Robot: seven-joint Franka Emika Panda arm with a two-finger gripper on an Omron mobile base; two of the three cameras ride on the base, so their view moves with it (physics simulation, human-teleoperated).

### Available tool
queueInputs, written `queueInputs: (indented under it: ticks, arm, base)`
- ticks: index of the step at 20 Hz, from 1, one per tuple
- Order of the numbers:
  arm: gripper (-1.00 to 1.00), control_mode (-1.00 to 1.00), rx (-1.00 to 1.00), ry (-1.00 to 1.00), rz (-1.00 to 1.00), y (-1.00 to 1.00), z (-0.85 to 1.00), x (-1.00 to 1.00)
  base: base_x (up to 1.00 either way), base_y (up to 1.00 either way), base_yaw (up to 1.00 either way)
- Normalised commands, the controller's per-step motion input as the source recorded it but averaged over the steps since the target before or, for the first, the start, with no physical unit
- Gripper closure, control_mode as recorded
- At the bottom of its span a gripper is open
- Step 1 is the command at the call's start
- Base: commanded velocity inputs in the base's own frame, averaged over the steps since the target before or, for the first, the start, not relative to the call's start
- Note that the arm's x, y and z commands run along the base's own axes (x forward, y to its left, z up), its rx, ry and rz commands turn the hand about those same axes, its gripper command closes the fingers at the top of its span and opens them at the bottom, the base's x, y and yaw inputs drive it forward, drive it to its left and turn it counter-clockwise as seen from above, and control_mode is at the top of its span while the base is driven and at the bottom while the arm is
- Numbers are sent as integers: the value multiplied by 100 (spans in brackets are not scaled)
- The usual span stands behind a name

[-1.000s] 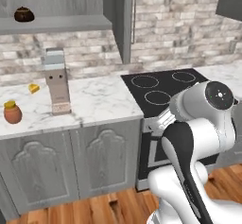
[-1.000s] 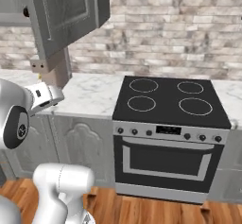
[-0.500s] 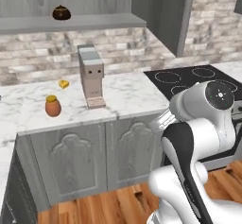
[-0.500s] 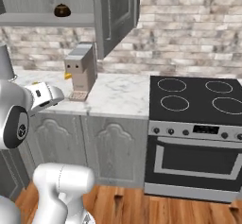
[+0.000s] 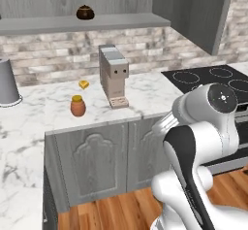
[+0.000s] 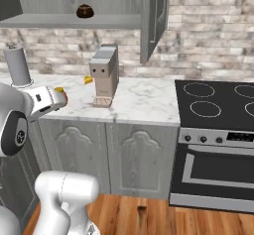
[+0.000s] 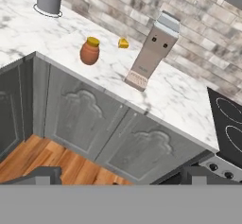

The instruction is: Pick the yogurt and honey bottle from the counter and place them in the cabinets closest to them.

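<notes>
The honey bottle (image 5: 77,106) stands upright on the counter (image 5: 145,90), just left of the tall grey coffee machine (image 5: 114,76) and in front of the yellow wedge (image 5: 84,84). A dark round pot (image 5: 85,12) sits on the cabinets' shelf (image 5: 97,24) above the machine. The gripper (image 7: 118,180) hangs well short of the counter, its fingers apart, holding nothing. The blurred orange spot behind the arm in the right base view is probably the bottle.
</notes>
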Motion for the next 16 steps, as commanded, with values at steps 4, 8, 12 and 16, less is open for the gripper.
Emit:
queueInputs:
  ticks: [4,8,12,16]
  arm:
    - [-100,100,0,0,0,0,0,0]
    - [-100,100,0,0,0,0,0,0]
    - [-100,100,0,0,0,0,0,0]
    - [-100,100,0,0,0,0,0,0]
  base:
    - [23,9,0]
    - [36,9,0]
    - [50,14,0]
    - [40,29,-2]
